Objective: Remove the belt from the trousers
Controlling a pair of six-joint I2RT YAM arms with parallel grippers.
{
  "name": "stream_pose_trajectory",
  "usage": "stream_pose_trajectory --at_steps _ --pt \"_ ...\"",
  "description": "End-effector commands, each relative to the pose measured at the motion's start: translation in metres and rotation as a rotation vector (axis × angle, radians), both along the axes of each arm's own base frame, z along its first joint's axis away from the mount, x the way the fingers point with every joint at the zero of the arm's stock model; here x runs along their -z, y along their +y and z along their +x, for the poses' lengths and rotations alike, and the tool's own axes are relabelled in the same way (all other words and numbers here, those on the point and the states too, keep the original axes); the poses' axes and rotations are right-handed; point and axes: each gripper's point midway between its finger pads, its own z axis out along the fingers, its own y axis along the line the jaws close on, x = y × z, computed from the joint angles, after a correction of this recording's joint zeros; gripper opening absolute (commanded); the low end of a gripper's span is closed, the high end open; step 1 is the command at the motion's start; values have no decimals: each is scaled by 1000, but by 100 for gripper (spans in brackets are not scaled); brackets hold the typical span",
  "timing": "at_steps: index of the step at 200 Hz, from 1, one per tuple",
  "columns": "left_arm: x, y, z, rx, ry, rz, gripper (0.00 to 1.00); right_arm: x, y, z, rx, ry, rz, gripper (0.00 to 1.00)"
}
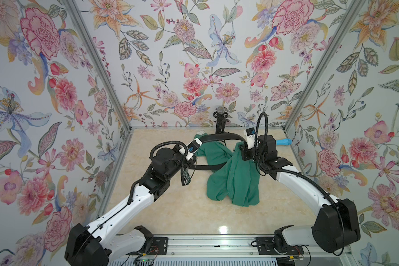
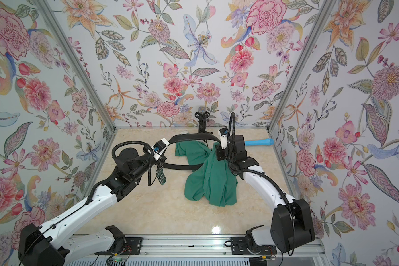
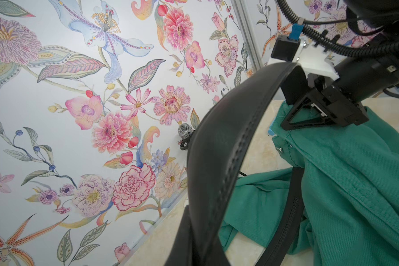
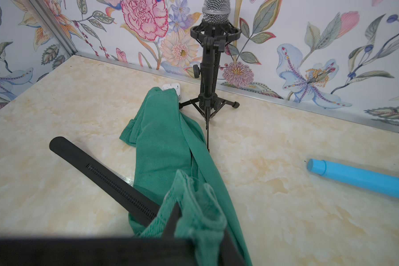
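Black leather belt point(image 3: 217, 161) arches between my two jaw sets. Its tail lies flat on table point(image 4: 44, 202) and one run disappears under trousers point(image 1: 235, 182), so I judge it not yet free. My left gripper point(image 1: 192, 164) is pressed together on belt. My right gripper point(image 3: 287, 123) is pinching trousers' waistband, cloth hanging below it. Advice: right anchors firm, left draws strap away along waistband line, steady, no jerk. Microphone stand point(image 4: 209, 69) just beyond right jaws: snag risk.

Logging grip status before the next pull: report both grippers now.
Left gripper: closed, holding the long narrow black belt.
Right gripper: closed on the teal-green fabric trousers, at a raised edge.
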Motion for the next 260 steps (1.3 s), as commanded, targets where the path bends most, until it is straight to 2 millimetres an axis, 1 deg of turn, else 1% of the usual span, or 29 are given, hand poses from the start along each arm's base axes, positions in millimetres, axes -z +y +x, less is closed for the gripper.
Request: stream_pose_trajectory --at_steps 1,13,20,26,36,52,67,90,103,115,127,143,172,182,183,184,188,201,208,216,227,232,245,251,254,260 --pt "0 -7 4 34 -13 -65 6 -93 -13 0 52 -238 32 0" --pt "10 -13 8 50 9 -65 10 -111 -18 -3 65 -282 33 0" --pt "16 -18 10 60 25 -64 16 -118 -19 -5 68 -299 33 0" --pt "20 -21 12 68 38 -64 19 -123 -20 -6 70 -311 34 0" --pt "27 -26 16 81 57 -66 20 -128 -21 -9 71 -323 36 0" --pt "32 -34 20 102 77 -69 22 -128 -19 -12 64 -328 30 0" --pt "33 -41 22 116 80 -69 25 -122 -17 -13 56 -318 24 0" --pt "26 -54 24 134 67 -48 29 -117 -14 -14 48 -306 31 0" --pt "19 -63 24 145 57 -29 34 -117 -12 -14 43 -304 31 0" --pt "14 -75 24 150 55 -7 37 -115 -9 -13 35 -300 27 0" --pt "9 -91 23 156 54 27 41 -113 -5 -12 19 -292 18 0" --pt "-2 -111 20 158 32 65 47 -106 4 -12 -3 -275 -2 0" --pt "-22 -141 15 175 -3 85 49 -94 17 -14 -40 -247 -21 0" --pt "-38 -146 11 179 -30 81 49 -91 21 -15 -52 -240 -27 0" --pt "-31 -149 14 179 -19 93 49 -91 22 -15 -52 -240 -28 0" --pt "-28 -151 15 179 -16 98 50 -91 22 -16 -53 -240 -28 0" --pt "-25 -155 16 181 -14 112 50 -91 23 -16 -56 -240 -29 0" --pt "-33 -164 15 188 -30 127 50 -89 26 -17 -63 -236 -33 0" --pt "-34 -168 15 192 -32 140 49 -89 27 -17 -63 -235 -32 0" --pt "-35 -172 15 195 -30 153 45 -87 26 -17 -61 -230 -32 0" --pt "-36 -175 15 200 -15 165 32 -86 25 -16 -56 -228 -32 0" --pt "-37 -175 14 206 -7 170 24 -85 25 -16 -55 -225 -32 1" --pt "-44 -174 9 224 -1 169 7 -80 22 -13 -39 -213 -33 1" --pt "-47 -173 7 227 -3 164 1 -76 20 -11 -29 -204 -30 3" --pt "-49 -172 6 230 -7 159 0 -74 18 -10 -24 -199 -26 5" --pt "-54 -169 4 231 -16 151 0 -69 17 -7 -14 -188 -18 11"
